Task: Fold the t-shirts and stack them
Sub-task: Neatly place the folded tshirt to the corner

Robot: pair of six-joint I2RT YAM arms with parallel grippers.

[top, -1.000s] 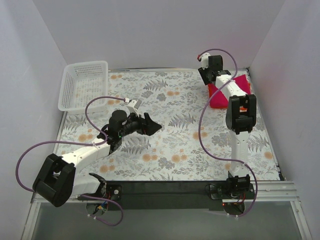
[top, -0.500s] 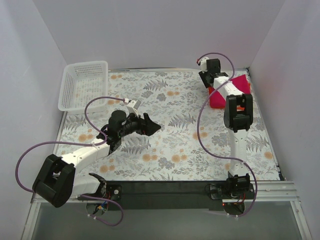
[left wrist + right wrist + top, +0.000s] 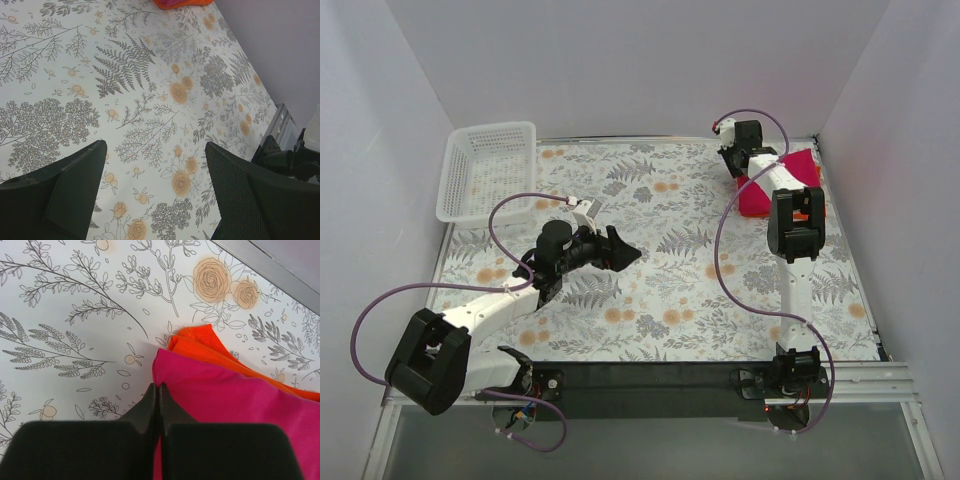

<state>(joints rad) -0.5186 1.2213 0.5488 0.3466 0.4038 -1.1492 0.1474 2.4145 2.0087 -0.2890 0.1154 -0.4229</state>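
The magenta-pink t-shirt (image 3: 240,405) lies folded on top of the orange-red t-shirt (image 3: 200,342) at the table's far right corner (image 3: 760,200). My right gripper (image 3: 157,387) is shut with its tips pinching the far-left corner of the magenta-pink shirt; in the top view it sits at the stack's left edge (image 3: 742,172). The orange-red shirt's edge pokes out beyond the pink one. My left gripper (image 3: 155,147) is wide open and empty, hovering over the bare floral cloth left of centre (image 3: 620,250). The stack's edge shows at the top of the left wrist view (image 3: 192,3).
A white mesh basket (image 3: 485,170) stands at the far left corner. The floral tablecloth (image 3: 670,300) covers the table. Purple-grey walls close in at the back and sides. The right arm's upright link (image 3: 798,235) stands just in front of the shirts.
The right wrist has moved down slightly at the shirt stack. The left arm has barely moved.
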